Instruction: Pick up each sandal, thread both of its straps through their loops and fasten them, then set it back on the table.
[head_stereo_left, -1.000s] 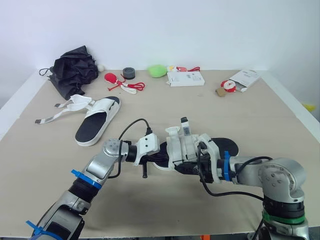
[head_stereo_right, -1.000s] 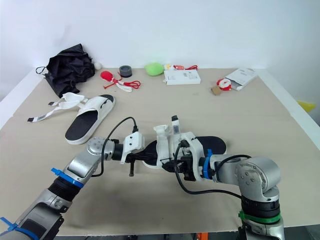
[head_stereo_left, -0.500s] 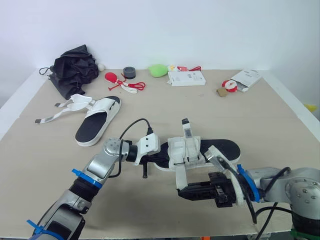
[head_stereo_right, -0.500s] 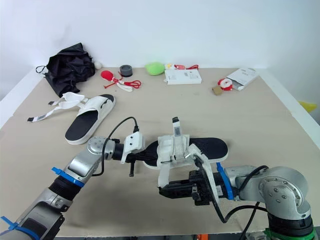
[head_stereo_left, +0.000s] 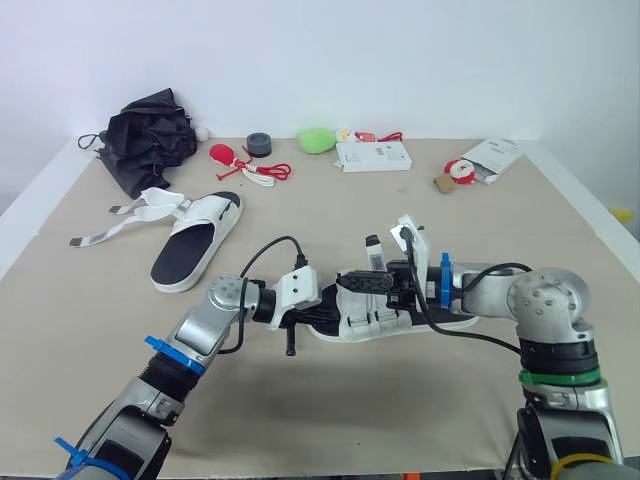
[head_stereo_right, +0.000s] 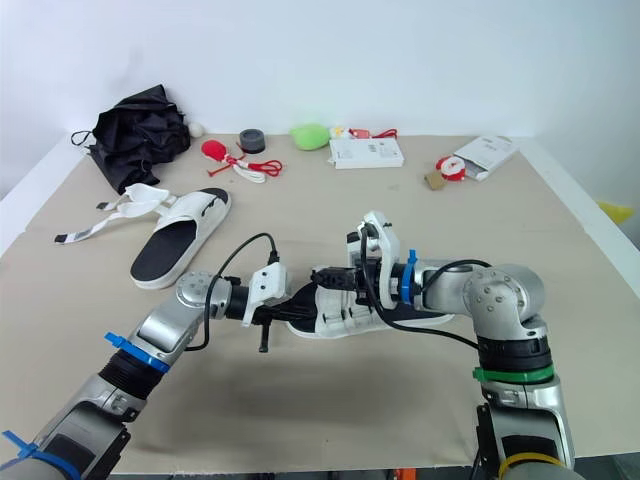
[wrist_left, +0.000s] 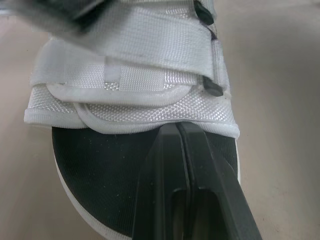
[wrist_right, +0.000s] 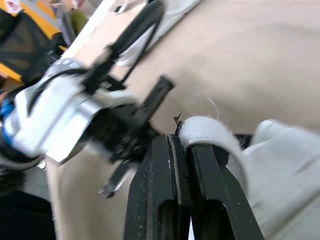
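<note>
Right claw (wrist_right: 183, 140) narrow, pinching the free end of a white strap (wrist_right: 212, 132) over the near sandal (head_stereo_left: 368, 318), mid-desk (head_stereo_left: 330, 210) toward the front. Left claw (wrist_left: 179, 131) has its fingers pressed together over the black footbed, tips at the edge of the upper; whether they grip anything, cannot tell. Risk, as judged: strap held by the tips alone, so an angled pull may slip it free or miss the loop, and a weak left hold would let the sandal swivel; second sandal (head_stereo_left: 195, 240) lies well apart, straps loose.
</note>
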